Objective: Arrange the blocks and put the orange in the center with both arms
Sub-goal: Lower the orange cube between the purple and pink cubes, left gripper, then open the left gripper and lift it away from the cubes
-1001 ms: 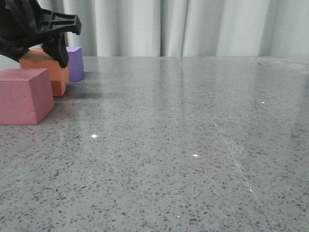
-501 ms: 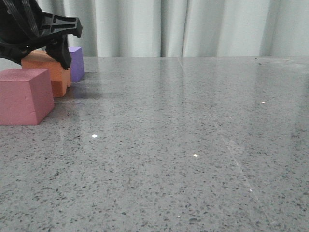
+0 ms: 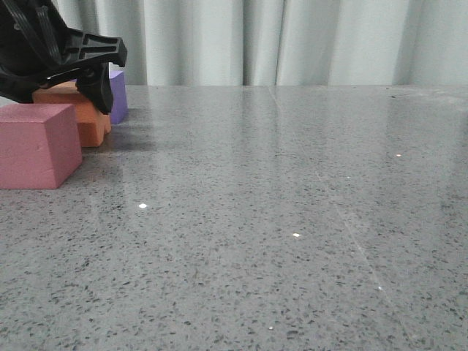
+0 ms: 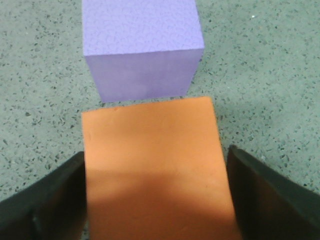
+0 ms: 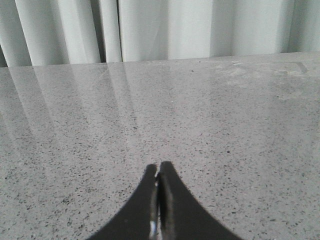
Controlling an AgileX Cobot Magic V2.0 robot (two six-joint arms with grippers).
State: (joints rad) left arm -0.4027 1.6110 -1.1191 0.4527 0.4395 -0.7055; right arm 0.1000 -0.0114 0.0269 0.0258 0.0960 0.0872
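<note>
The orange cube (image 3: 91, 128) sits at the far left of the table, between the pinkish-red cube (image 3: 36, 146) in front of it and the purple cube (image 3: 119, 95) behind it. My left gripper (image 3: 64, 91) is lowered over the orange cube. In the left wrist view its two jaws press on both sides of the orange cube (image 4: 155, 180), with the left gripper (image 4: 156, 152) centred on it and the purple cube (image 4: 142, 50) just beyond, a narrow gap apart. My right gripper (image 5: 159, 167) is shut and empty above bare table; it is out of the front view.
Grey speckled tabletop (image 3: 278, 219) stretches from the cubes to the right. Pale curtains (image 3: 292, 40) hang behind the table's far edge.
My left gripper has come down lower over the orange cube. The orange cube has shifted slightly to the right, toward the purple cube. The right gripper shows no earlier frame.
</note>
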